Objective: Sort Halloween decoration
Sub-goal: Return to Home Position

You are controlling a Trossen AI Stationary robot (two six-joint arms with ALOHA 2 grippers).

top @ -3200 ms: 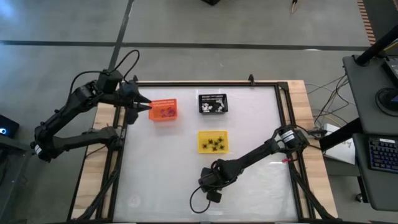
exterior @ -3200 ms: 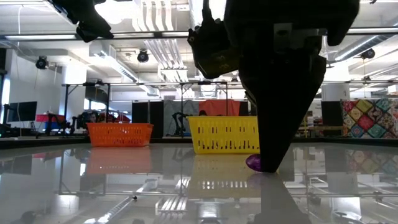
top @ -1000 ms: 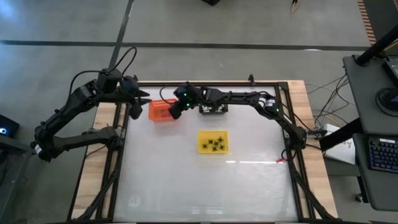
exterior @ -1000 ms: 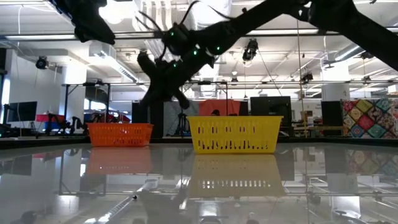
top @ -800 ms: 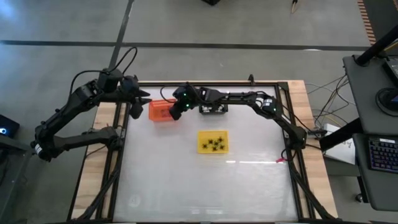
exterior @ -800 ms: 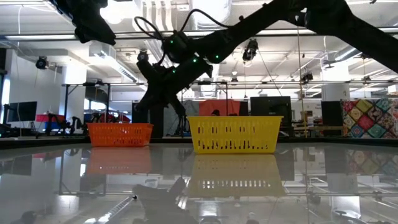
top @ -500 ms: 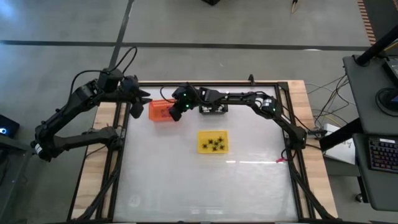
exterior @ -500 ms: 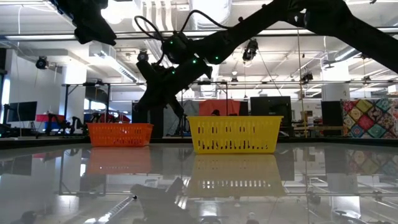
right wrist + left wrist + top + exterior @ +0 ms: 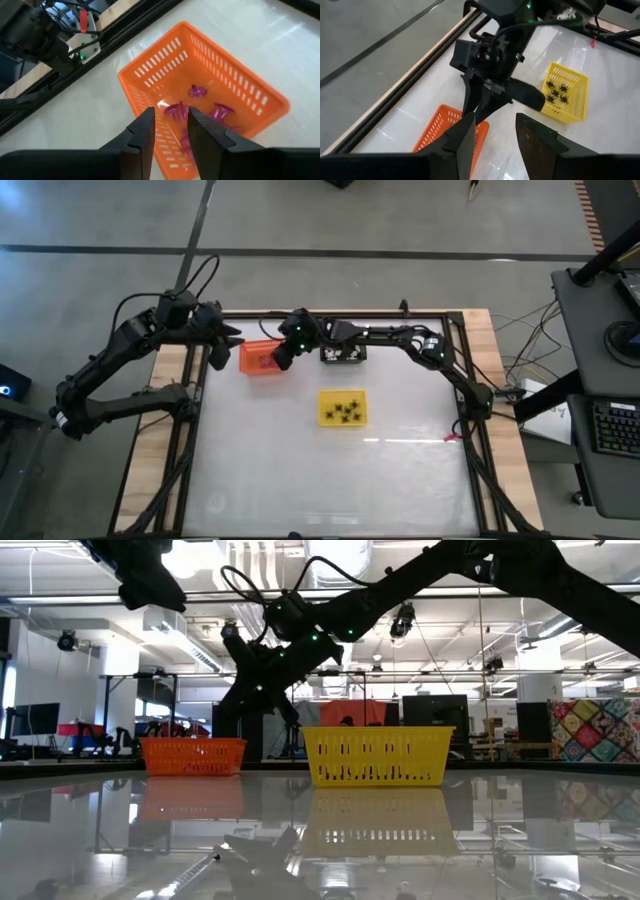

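**Arms To Be Taken Home From The Orange Basket**

A shiny white table top [image 9: 300, 470] is seen in a big workshop with a grey floor. A small orange plastic basket [image 9: 258, 359] with slotted walls is set near the far edge. The tiny purple toy pieces [image 9: 220, 107] are kept inside it. A small yellow slotted basket [image 9: 342, 407], with tiny black spider pieces [image 9: 346, 411] in it, is placed a little in front of the orange basket. A small black basket [image 9: 345, 352] is set near the orange basket, on the right arm's side.

The right gripper [image 9: 171, 114] is hung just over the orange basket. Its fingers are parted a little and nothing is held. The left gripper [image 9: 495, 117] is parked just beside the orange basket, on the other side. Its fingers are apart too, and empty.

To go home well, the right gripper should likely be lifted straight up first, so the orange rim is not bumped. Then it should be pulled back high over the black basket, away from the left gripper.

No words or labels can be read.
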